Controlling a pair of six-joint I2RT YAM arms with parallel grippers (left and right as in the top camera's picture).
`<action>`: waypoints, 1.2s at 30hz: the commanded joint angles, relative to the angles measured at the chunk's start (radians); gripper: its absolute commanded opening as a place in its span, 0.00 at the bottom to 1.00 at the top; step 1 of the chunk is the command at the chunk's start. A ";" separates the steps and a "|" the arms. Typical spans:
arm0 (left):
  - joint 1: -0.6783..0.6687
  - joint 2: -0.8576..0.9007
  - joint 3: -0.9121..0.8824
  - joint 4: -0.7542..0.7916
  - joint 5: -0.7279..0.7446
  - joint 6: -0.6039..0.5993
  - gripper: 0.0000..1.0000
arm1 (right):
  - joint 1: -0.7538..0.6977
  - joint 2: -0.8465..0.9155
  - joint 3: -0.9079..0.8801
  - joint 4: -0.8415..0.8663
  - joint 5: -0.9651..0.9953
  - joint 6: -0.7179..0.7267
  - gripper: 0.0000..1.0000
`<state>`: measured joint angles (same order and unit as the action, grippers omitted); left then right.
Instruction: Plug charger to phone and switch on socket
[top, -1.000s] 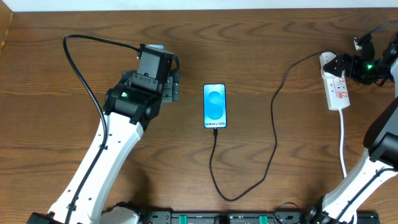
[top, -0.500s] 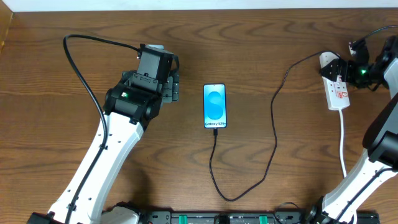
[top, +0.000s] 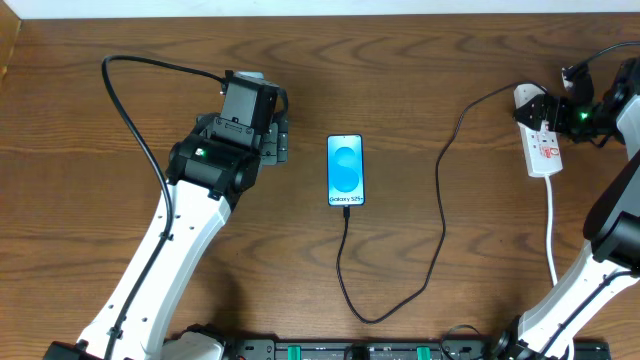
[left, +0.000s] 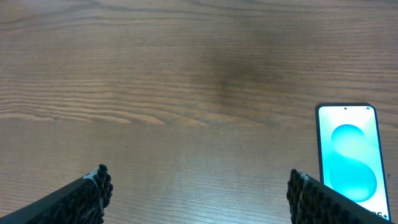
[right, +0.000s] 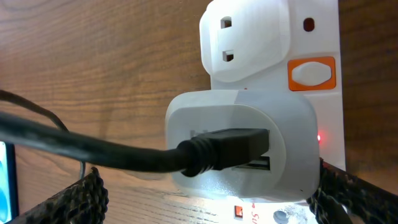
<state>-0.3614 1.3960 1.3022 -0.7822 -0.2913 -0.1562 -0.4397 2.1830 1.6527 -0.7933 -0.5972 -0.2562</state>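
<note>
The phone (top: 345, 170) lies face up mid-table with its blue screen lit, and shows at the right of the left wrist view (left: 348, 163). The charger (top: 440, 215), a thin black cable, runs from the phone's near end in a loop to a white adapter (right: 239, 140) seated in the socket (top: 543, 147). A small red light (right: 319, 137) glows on the socket beside an orange switch (right: 313, 71). My right gripper (top: 537, 108) hovers open over the socket's far end (right: 208, 199), fingers either side of the adapter. My left gripper (top: 283, 128) stands open left of the phone (left: 199, 193), holding nothing.
The socket's white cord (top: 552, 230) trails toward the table's front edge at the right. My left arm's thick black cable (top: 130, 110) arcs over the table's back left. The arms' base rail (top: 350, 350) lines the front edge.
My right wrist shifted slightly over the socket's far end a second ago and has held still since. The left arm, phone and charger have not moved.
</note>
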 joint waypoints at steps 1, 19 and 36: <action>0.004 -0.005 0.005 -0.003 -0.017 0.006 0.92 | 0.021 0.002 0.023 -0.034 0.005 0.087 0.99; 0.004 -0.005 0.005 -0.003 -0.016 0.006 0.91 | 0.003 -0.324 0.085 -0.169 0.441 0.343 0.99; 0.004 -0.005 0.005 -0.003 -0.016 0.006 0.92 | 0.002 -0.325 0.084 -0.169 0.441 0.345 0.99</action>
<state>-0.3614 1.3960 1.3022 -0.7822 -0.2916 -0.1562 -0.4408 1.8507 1.7309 -0.9607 -0.1635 0.0731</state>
